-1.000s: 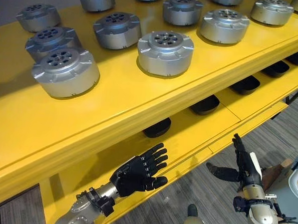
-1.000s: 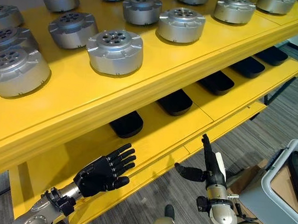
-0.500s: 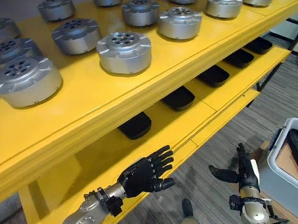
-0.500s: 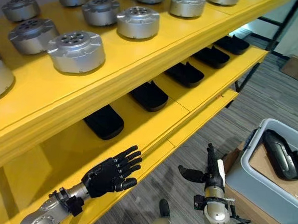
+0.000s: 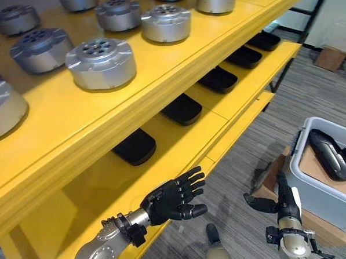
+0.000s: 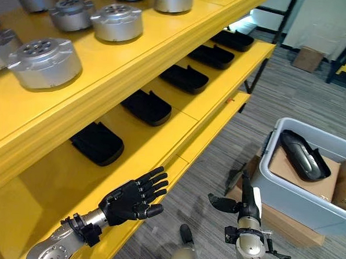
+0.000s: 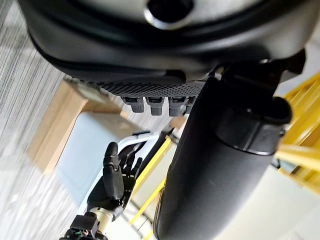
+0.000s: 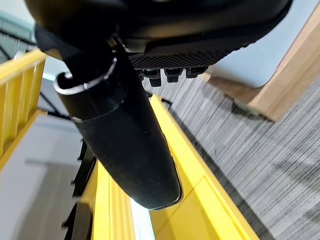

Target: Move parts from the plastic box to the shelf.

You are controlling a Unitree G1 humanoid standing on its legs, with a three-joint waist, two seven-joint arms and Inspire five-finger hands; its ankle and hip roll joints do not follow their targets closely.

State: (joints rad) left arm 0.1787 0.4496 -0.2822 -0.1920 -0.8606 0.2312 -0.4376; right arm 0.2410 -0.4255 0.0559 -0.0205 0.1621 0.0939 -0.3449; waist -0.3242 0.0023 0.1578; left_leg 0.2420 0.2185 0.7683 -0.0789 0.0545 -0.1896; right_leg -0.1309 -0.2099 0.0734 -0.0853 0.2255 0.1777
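A grey plastic box (image 6: 295, 191) stands on the floor at the right, with a black moulded part (image 6: 302, 155) lying in it on cardboard. The yellow shelf (image 6: 211, 128) runs across the left; several black parts (image 6: 146, 106) lie in a row on its lower level. My left hand (image 5: 170, 200) hovers open and empty by the lower level's front edge. My right hand (image 5: 285, 200) is open too, fingers straight up and thumb out, over the floor just left of the box (image 5: 316, 194). The left wrist view also catches the right hand (image 7: 114, 176).
Several silver round parts (image 5: 101, 63) sit on the shelf's upper level. The plastic box rests on a flat cardboard box (image 6: 271, 218). A small cardboard box (image 5: 331, 58) stands far back on the grey carpet, beside dark shelf legs (image 6: 290, 14).
The camera has swung to the right, so the shelf slides left and the plastic box has come further into view. Both hands stay open and empty in much the same pose.
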